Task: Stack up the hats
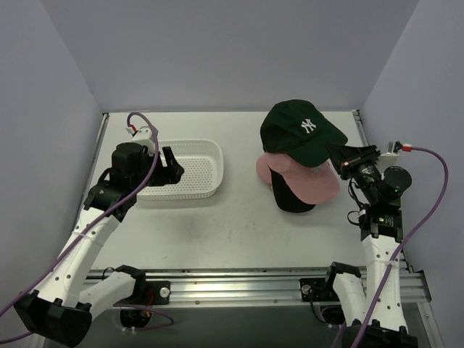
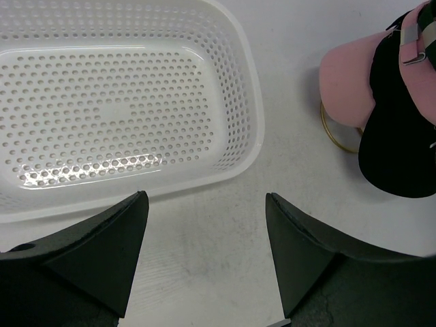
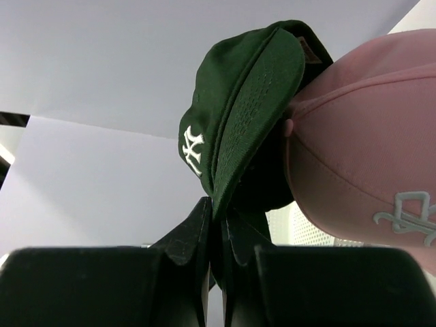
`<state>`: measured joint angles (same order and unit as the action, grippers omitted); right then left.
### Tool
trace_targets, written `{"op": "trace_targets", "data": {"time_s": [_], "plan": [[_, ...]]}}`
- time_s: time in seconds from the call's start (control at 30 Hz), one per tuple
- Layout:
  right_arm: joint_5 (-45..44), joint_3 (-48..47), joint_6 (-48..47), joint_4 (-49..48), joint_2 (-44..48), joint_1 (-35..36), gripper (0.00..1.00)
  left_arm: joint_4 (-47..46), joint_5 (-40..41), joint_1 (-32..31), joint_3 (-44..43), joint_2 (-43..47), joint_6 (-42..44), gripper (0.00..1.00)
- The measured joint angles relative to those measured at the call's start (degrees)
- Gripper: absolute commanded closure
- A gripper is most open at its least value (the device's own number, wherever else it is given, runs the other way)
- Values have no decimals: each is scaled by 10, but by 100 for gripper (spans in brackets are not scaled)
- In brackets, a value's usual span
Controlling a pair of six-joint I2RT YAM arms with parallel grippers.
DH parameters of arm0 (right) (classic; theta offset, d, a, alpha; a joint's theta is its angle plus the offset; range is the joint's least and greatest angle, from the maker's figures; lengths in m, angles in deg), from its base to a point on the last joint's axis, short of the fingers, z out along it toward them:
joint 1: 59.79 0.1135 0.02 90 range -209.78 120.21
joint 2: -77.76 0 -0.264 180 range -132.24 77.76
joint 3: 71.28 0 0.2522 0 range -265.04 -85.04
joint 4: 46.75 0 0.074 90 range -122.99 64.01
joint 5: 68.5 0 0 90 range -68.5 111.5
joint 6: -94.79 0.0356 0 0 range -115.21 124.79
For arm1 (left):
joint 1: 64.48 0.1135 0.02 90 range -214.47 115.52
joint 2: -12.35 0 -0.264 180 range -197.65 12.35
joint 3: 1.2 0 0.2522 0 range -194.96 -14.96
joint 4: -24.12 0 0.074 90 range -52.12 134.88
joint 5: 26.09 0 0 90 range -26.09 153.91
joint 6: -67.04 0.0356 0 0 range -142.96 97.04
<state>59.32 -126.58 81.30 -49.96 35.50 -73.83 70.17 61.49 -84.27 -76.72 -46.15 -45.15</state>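
A dark green cap (image 1: 299,130) with a white logo sits tilted on top of a pink cap (image 1: 313,183) and a black cap (image 1: 291,197) at the table's right. My right gripper (image 1: 339,158) is shut on the green cap's brim (image 3: 253,102), held clear of the table. The pink cap (image 3: 361,157) fills the right of the right wrist view. My left gripper (image 2: 204,231) is open and empty, well above the near part of the white basket. The left wrist view shows the pink cap (image 2: 347,82) and the black brim (image 2: 398,146) at the far right.
A white perforated basket (image 1: 185,170) stands at the table's left, empty; it also shows in the left wrist view (image 2: 122,102). A gold wire ring (image 2: 337,136) peeks out under the caps. Purple-grey walls enclose the table on three sides.
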Motion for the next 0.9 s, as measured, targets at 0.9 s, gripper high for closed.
{"op": "trace_targets", "data": {"time_s": [0.9], "plan": [[18, 49, -26, 26, 37, -22, 100, 0, 0, 0, 3, -3, 5, 22]]}}
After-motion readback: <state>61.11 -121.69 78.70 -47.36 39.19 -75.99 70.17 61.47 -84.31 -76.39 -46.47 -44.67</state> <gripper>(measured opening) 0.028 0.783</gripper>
